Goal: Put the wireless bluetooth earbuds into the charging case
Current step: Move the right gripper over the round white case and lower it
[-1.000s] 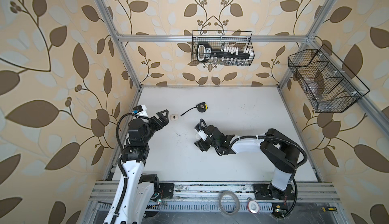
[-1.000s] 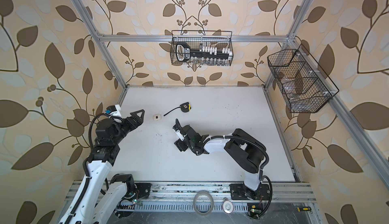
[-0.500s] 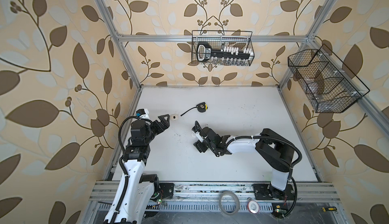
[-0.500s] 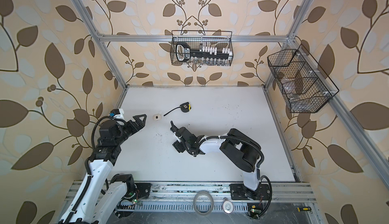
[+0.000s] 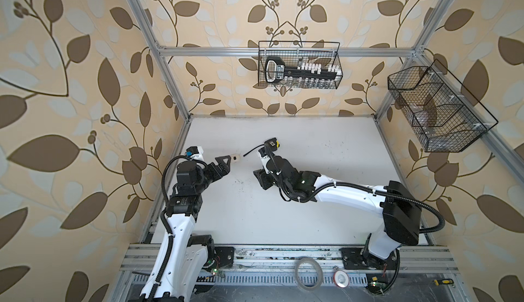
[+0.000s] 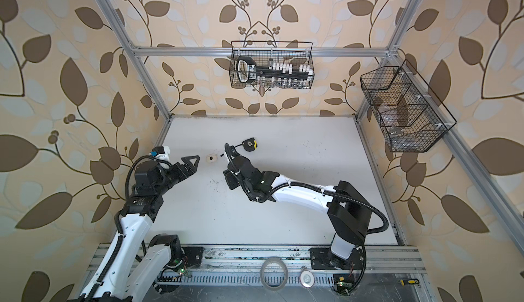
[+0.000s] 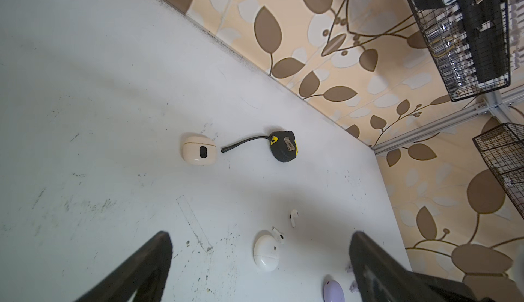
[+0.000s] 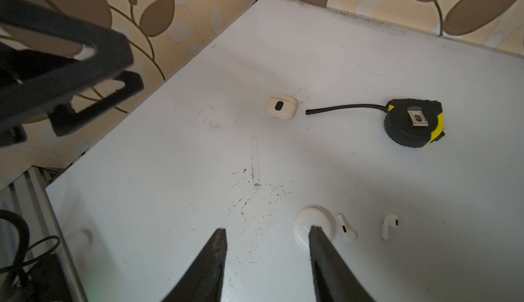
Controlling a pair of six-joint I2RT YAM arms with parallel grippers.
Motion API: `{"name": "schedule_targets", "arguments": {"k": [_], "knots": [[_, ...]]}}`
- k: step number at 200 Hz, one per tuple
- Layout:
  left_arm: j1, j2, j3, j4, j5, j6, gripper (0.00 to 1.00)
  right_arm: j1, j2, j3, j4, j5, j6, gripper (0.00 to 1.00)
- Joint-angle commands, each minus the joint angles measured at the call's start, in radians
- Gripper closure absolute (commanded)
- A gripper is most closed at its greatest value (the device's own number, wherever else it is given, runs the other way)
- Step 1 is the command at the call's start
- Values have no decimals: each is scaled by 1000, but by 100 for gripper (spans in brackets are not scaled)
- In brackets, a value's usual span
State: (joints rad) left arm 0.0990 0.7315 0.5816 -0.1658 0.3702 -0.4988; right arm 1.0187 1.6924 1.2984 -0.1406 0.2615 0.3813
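Now, the right gripper [image 8: 268, 228] hangs well above the white case [image 8: 314, 215], with two white earbuds [image 8: 346, 229] lying on the table [image 8: 368, 59] just beside it. I'd say it wants the nearer bud: square up across the stem, settle gently, don't knock the case. Its jaws stand partly apart and empty; one finger overlaps the case, not touching it. Meanwhile the left gripper [image 7: 261, 233] gapes wide, holding nothing, near the closed cream case [image 7: 198, 150].

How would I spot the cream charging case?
On the white table, find the black-and-yellow tape measure. Its black strap points at the cream case. Unlike the round white case, it is squarish with a dark oval on top.
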Motion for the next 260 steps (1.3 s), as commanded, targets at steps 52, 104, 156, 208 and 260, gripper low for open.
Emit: {"name": "schedule_targets", "arguments": {"k": [52,104,156,208,260], "knots": [[4,-7,29,24,0,39,1,-150,196,101,-239,-116,-112,76],[3,-24,24,17,-16,45,1,-150,341,261,-328,-137,-194,81],[4,-50,15,13,-12,43,1,-157,545,508,-425,-96,-205,86],[3,-57,14,12,-13,45,1,-138,667,665,-517,-91,-239,79],[4,-59,14,10,-11,45,1,-150,677,659,-544,-85,-232,76]]}}
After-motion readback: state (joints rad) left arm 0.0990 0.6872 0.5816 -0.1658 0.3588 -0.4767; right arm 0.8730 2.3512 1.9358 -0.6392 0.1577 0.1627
